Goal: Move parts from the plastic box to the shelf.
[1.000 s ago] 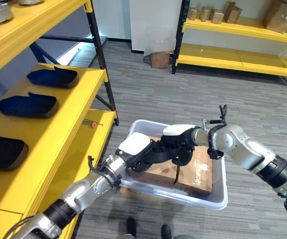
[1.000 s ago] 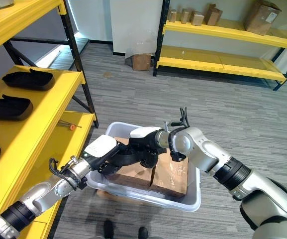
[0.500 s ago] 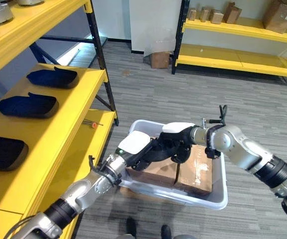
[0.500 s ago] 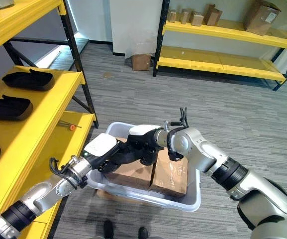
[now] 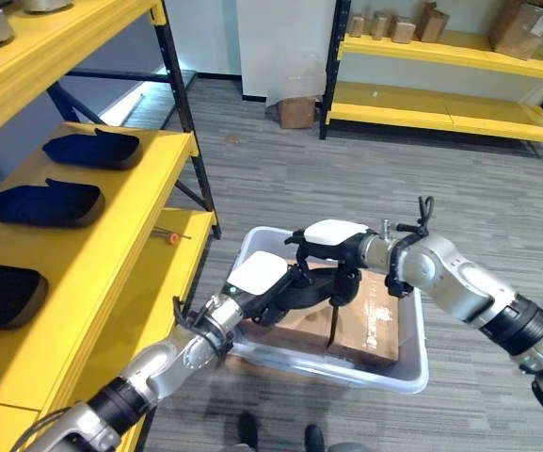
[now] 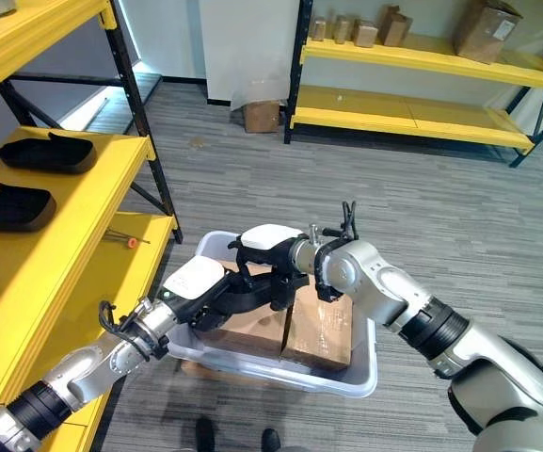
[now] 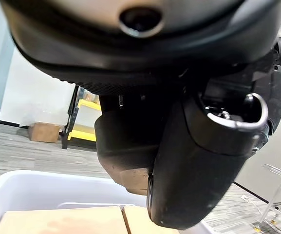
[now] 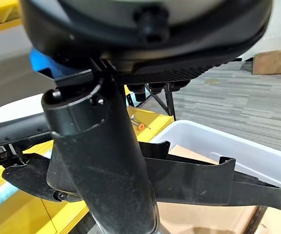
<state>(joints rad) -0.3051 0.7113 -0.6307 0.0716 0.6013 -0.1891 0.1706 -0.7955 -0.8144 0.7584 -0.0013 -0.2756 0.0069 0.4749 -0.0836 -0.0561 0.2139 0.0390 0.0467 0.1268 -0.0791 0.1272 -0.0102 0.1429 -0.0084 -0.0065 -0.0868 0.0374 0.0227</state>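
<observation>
Fingers of left hand [image 5: 323,273] on black moulded part [image 8: 198,180], white plastic box [image 5: 403,363]

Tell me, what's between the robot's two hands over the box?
A black plastic part, spanning from the left hand to the right hand, above the cardboard boxes; the right wrist view shows it.

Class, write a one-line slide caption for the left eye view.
The left hand holds a black part over the plastic box beside the yellow shelf.

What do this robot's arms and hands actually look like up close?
Both arms are smooth silver-grey tubes with black bands at the joints. Each ends in a dark robot hand, the left and the right, whose back carries a white cover. A thin black cable loops beside each wrist.
</observation>
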